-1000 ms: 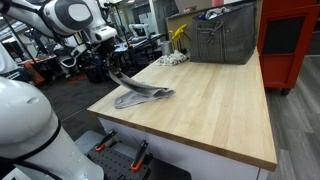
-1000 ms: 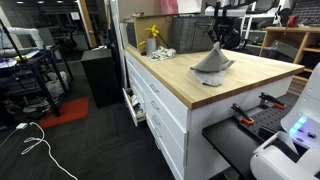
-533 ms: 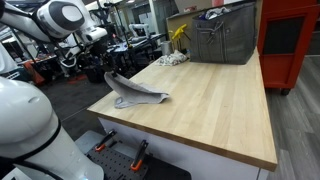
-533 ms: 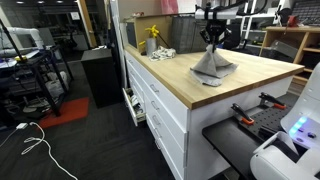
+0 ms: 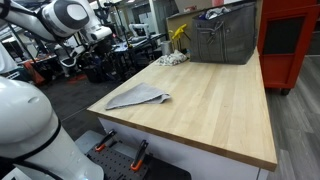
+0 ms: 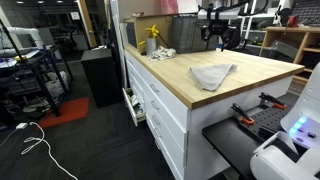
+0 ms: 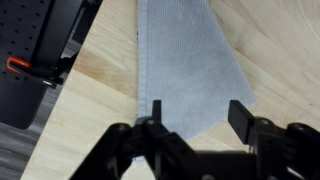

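The jaws stand open and empty, hanging above the near tip of the grey cloth (image 7: 185,70), which lies flat on the wooden bench (image 7: 95,90) near its edge, its long axis running away from them, crosswise to their gap.

Quick count: one end effector (image 7: 197,115), and one grey cloth (image 5: 138,98) lying flat right below it. One wooden surface (image 5: 210,110). Two orange-handled clamps (image 5: 101,146) (image 5: 139,153) at the surface's edge, near the end effector. Well away from it there's one grey container (image 5: 222,40), one yellow thing (image 5: 179,35) too small to identify, and one red cabinet (image 5: 290,40).
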Robot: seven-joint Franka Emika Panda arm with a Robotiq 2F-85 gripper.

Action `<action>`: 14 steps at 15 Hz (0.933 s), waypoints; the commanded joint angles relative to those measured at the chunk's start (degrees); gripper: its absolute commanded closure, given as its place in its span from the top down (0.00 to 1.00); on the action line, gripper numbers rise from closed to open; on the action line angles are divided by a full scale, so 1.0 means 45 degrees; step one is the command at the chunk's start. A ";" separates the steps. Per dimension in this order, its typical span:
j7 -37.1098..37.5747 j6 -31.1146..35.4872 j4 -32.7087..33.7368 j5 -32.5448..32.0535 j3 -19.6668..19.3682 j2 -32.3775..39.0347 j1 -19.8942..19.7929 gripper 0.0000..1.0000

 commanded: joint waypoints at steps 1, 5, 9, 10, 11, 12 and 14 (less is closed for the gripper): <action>-0.1178 0.0872 -0.0120 -0.0233 -0.0919 0.0395 0.0015 0.99; -0.2791 0.2143 0.0031 -0.0557 -0.1392 0.1135 -0.0249 1.00; -0.3285 0.2382 -0.0083 -0.0708 -0.1326 0.1196 -0.0293 1.00; -0.3472 0.2500 -0.0084 -0.0778 -0.1332 0.1303 -0.0306 1.00; -0.3597 0.2552 -0.0084 -0.0796 -0.1334 0.1364 -0.0313 1.00; -0.3620 0.2561 -0.0084 -0.0805 -0.1334 0.1384 -0.0313 1.00; -0.3623 0.2565 -0.0084 -0.0810 -0.1334 0.1386 -0.0314 1.00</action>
